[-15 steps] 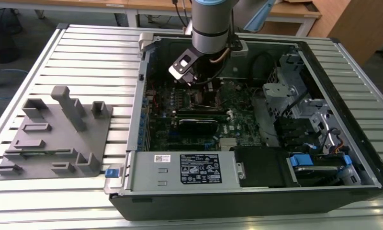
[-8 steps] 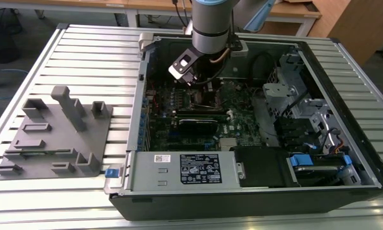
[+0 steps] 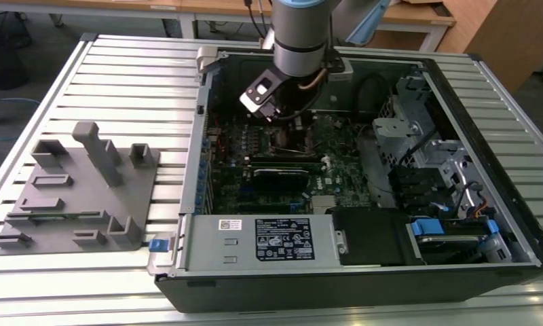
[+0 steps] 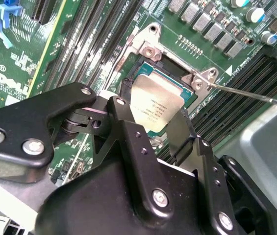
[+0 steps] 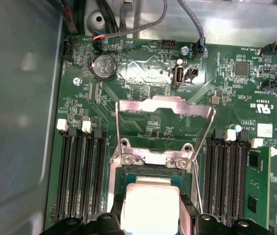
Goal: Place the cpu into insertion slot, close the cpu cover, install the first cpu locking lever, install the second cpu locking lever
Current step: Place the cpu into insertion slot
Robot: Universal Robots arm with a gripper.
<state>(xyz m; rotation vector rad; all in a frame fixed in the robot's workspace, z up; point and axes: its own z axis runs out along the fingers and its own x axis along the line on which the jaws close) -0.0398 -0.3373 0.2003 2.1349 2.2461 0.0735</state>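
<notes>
cpu (image 4: 157,100) over insertion slot (image 5: 150,172); cpu cover (image 5: 165,105) raised.
gripper (image 4: 155,117) clamped on its opposite edges; seating likely needs it level, square, without side force.

- An open computer case (image 3: 344,288) lies on a slatted metal counter (image 3: 127,68).
- The arm (image 3: 301,34) reaches down into the case, its gripper (image 3: 287,136) low over the green circuit board (image 3: 339,170).
- A grey fixture tray (image 3: 100,197) sits on the counter at the exterior view's left, apart from the case.
</notes>
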